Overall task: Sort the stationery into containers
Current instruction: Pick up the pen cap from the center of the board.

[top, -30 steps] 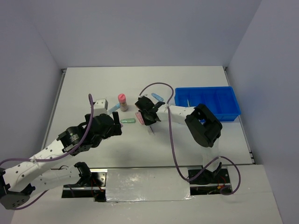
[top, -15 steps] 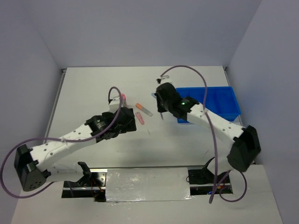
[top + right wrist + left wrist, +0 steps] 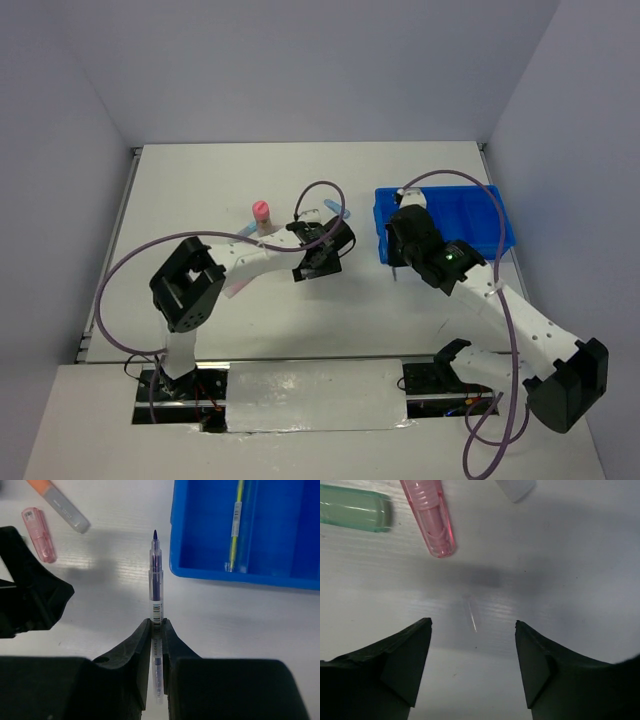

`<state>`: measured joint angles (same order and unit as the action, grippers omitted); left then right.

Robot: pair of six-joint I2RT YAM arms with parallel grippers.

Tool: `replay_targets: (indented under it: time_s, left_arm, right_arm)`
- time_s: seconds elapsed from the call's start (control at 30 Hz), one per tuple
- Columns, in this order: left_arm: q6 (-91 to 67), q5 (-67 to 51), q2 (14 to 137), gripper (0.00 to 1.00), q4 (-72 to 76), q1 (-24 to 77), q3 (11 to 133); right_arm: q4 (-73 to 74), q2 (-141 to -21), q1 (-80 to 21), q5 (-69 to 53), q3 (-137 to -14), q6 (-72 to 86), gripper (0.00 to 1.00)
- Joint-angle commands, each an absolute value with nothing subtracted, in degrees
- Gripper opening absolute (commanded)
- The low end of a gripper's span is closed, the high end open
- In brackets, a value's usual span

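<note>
The right gripper [image 3: 156, 630] is seen closed narrowly on a pen [image 3: 156, 575] with a clear barrel and a dark blue tip. The barrel is pinched between both fingers, and the tip is pointed forward, away from the wrist. The pen is held over the table [image 3: 200, 190], just beside the outer left wall of the tray [image 3: 172, 540] and outside it. Whether the tip touches the table cannot be told. Inside the tray, a yellow pen [image 3: 235, 525] is laid lengthwise in a narrow compartment, close against a divider.

The fingers of the left gripper [image 3: 471, 630] are spread wide with nothing held between them, and only bare table is seen in the gap. Beyond the fingertips, a pink stick [image 3: 432, 520] and a green stick [image 3: 352, 515] are laid flat on the table, just beside each other but apart. An orange-capped stick [image 3: 60, 505] is seen near the pink stick in the right wrist view.

From above, the left gripper is placed mid-table and the right one at the tray's left edge, near each other without touching. A pink-capped bottle [image 3: 261, 215] is stood upright left of the left gripper. A blue stick [image 3: 336, 208] is laid just beyond that gripper.
</note>
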<state>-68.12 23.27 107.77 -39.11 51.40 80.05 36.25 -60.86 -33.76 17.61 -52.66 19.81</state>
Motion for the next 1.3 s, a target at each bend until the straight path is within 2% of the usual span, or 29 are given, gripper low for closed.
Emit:
replay_targets:
  time_s: [0.0, 0.03, 0.43, 0.5, 0.67, 0.77, 0.83, 0.87, 1.07, 1.27]
  left_arm:
    - [-70.57, 20.13, 110.38, 0.76, -39.2, 51.15, 82.53]
    - [-70.75, 19.78, 110.91, 0.69, -38.68, 51.24, 82.44]
    - [-71.02, 17.31, 115.84, 0.64, -38.41, 50.8, 80.69]
    - [-71.02, 17.14, 115.84, 0.56, -38.06, 50.63, 80.16]
    - [-71.02, 16.96, 114.96, 0.48, -37.18, 50.19, 77.17]
    - [-70.58, 15.91, 114.79, 0.39, -35.69, 49.92, 75.33]
    - [-69.53, 14.42, 115.05, 0.29, -34.02, 49.66, 74.45]
    - [-68.65, 13.98, 115.14, 0.21, -33.4, 49.57, 74.18]
    - [-66.45, 13.18, 113.03, 0.04, -31.47, 49.57, 71.11]
    - [-65.66, 18.0, 103.38, 0.0, -32.34, 49.57, 68.64]
  right_arm:
    - [36.47, -57.31, -33.31, 17.67, -51.77, 18.81, 0.0]
    - [36.47, -56.96, -33.22, 17.49, -51.59, 18.63, 0.0]
    - [33.75, -57.39, -33.14, 14.77, -49.83, 18.19, 0.0]
    - [33.49, -57.13, -33.22, 14.42, -49.66, 18.19, 0.0]
    - [32.61, -55.9, -33.14, 13.62, -49.39, 18.11, 0.0]
    - [32.34, -55.37, -33.22, 12.57, -49.75, 18.19, 0.0]
    - [31.65, -54.93, -33.22, 10.21, -49.66, 17.93, 0.0]
    - [31.03, -53.89, -33.14, 8.8, -49.4, 17.32, 0.0]
    - [24.62, -48.44, -33.31, -1.74, -45.88, 15.82, 0.0]
    - [20.4, -48.07, -33.13, -6.67, -41.84, 16.52, 0.0]
